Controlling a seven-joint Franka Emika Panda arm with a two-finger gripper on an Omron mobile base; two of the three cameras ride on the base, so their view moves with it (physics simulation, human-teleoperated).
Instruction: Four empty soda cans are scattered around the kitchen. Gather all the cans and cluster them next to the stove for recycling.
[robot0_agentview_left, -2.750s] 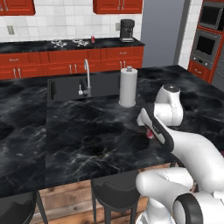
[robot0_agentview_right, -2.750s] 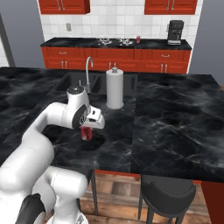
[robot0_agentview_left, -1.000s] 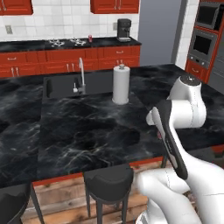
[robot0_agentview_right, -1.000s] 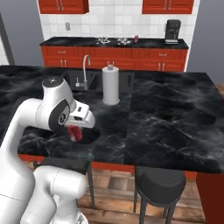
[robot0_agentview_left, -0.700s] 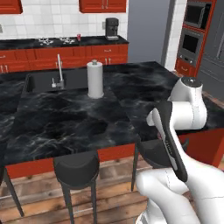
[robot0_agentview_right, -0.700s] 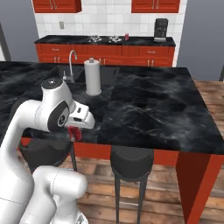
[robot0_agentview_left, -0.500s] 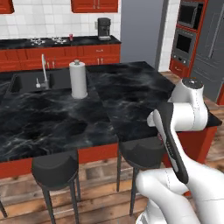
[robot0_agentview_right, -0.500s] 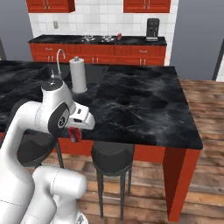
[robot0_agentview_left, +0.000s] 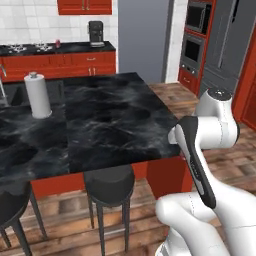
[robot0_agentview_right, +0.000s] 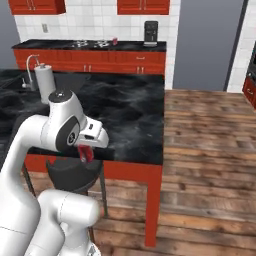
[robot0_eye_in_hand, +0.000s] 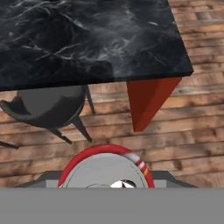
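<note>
A red soda can (robot0_eye_in_hand: 106, 168) is pinched in the gripper (robot0_agentview_right: 86, 153), held off the near edge of the island counter (robot0_agentview_left: 115, 117), above a stool (robot0_eye_in_hand: 48, 107). The can's lower half is cut off in the hand view; the fingertips are hidden. Just right of the far stove (robot0_agentview_right: 90, 44), another can (robot0_agentview_right: 114, 41) is barely made out.

My arm (robot0_agentview_left: 200, 145) at 4 o'clock; island (robot0_agentview_left: 105, 120) centre, towel roll (robot0_agentview_left: 37, 95) at 9, two stools (robot0_agentview_left: 109, 186) below, stove (robot0_agentview_left: 27, 48) at 11.
</note>
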